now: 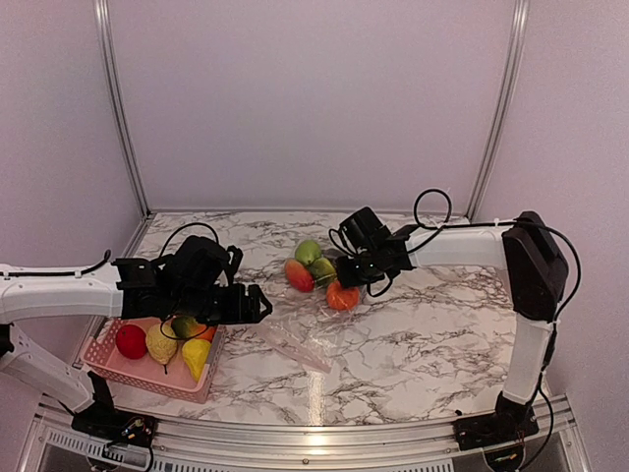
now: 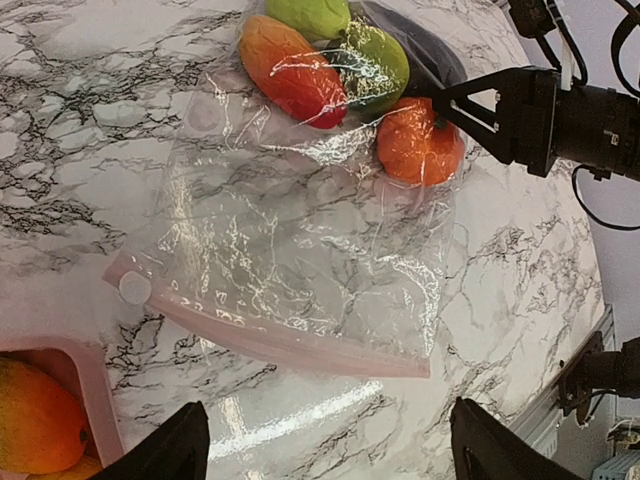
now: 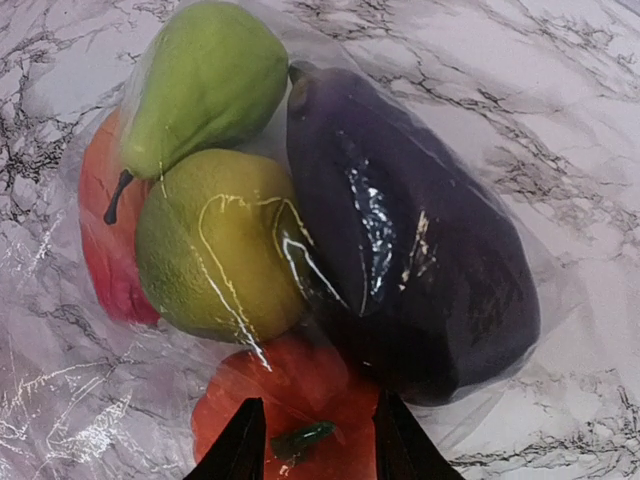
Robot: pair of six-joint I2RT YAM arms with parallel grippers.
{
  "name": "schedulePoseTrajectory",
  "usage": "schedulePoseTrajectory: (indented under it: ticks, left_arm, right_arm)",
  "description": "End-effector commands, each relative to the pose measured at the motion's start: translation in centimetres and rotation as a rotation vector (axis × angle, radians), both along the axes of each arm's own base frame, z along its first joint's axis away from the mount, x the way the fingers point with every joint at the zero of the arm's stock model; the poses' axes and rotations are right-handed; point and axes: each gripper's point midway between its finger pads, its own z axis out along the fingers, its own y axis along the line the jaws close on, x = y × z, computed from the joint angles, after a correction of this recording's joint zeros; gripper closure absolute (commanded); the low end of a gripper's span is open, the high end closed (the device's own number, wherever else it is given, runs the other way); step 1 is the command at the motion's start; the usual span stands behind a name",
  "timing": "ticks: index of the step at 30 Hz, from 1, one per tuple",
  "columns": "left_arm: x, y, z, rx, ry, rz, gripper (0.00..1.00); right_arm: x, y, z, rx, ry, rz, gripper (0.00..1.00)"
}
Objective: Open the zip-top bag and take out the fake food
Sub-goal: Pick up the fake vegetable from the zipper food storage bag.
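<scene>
The clear zip-top bag (image 2: 300, 230) lies flat on the marble, its pink zip strip (image 2: 280, 342) toward my left arm. Fake food sits in its far end: a green pear (image 3: 205, 85), a yellow-green fruit (image 3: 215, 245), a purple eggplant (image 3: 420, 260), a red-orange fruit (image 2: 295, 70) and an orange pumpkin (image 3: 290, 390). My right gripper (image 3: 318, 400) is part open at the pumpkin through the plastic, its fingers either side of the green stem. My left gripper (image 2: 330, 408) hangs wide open just short of the zip strip, holding nothing.
A pink mesh basket (image 1: 103, 356) stands at the front left under my left arm. It holds a red apple (image 1: 131, 340), a yellow pear (image 1: 160, 343), a lemon (image 1: 196, 356) and an orange-green piece. Metal frame posts and walls close the back.
</scene>
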Motion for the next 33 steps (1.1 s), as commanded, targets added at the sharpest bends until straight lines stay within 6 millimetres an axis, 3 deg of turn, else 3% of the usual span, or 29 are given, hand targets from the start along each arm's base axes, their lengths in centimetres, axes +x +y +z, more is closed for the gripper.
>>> schedulePoseTrajectory:
  ticks: [1, 9, 22, 26, 33]
  left_arm:
    - [0.1, -1.3, 1.0, -0.029, -0.024, -0.03, 0.14]
    - [-0.3, -1.0, 0.6, -0.029, -0.015, -0.027, 0.14]
    - [-0.6, -1.2, 0.0, -0.021, -0.002, -0.039, 0.14]
    - [-0.8, -1.2, -0.2, -0.02, 0.003, -0.044, 0.14]
    - [-1.3, -0.7, -0.5, -0.013, 0.012, -0.044, 0.14]
  right_arm:
    - [0.0, 0.2, 1.3, 0.055, -0.012, -0.014, 0.63]
    - [0.3, 1.3, 0.6, 0.084, 0.009, -0.002, 0.63]
    - [-1.5, 1.1, 0.8, 0.141, 0.045, -0.005, 0.63]
    - [-0.7, 0.9, 0.3, 0.128, 0.041, -0.01, 0.62]
    - [0.1, 2.3, -0.6, 0.148, 0.064, 0.017, 0.63]
